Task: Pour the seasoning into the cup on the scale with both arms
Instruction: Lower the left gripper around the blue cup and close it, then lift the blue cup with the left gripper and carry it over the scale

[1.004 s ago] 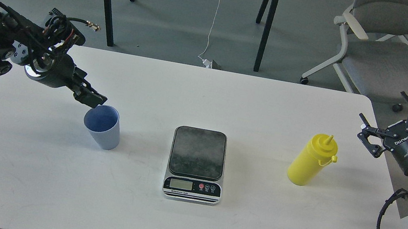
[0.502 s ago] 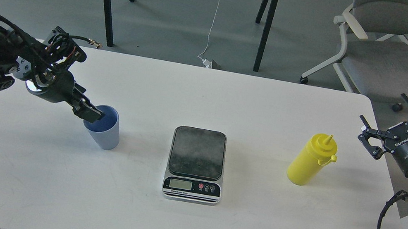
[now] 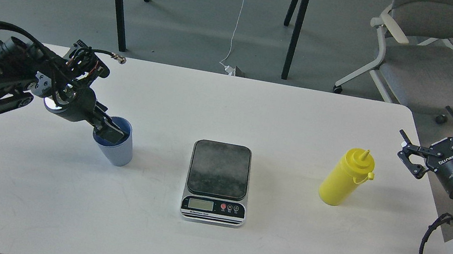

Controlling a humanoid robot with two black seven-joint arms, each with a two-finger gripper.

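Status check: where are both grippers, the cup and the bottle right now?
Left gripper at the cup rim, one finger inside; grip unconfirmed. Right gripper open, clear of the seasoning. Scale plate bare, path clear.

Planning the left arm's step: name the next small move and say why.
Probably close the left gripper on the cup's near rim, then lift. A finger already sits inside the cup's mouth, the cup stands on the table left of the scale, and the scale's plate is bare.
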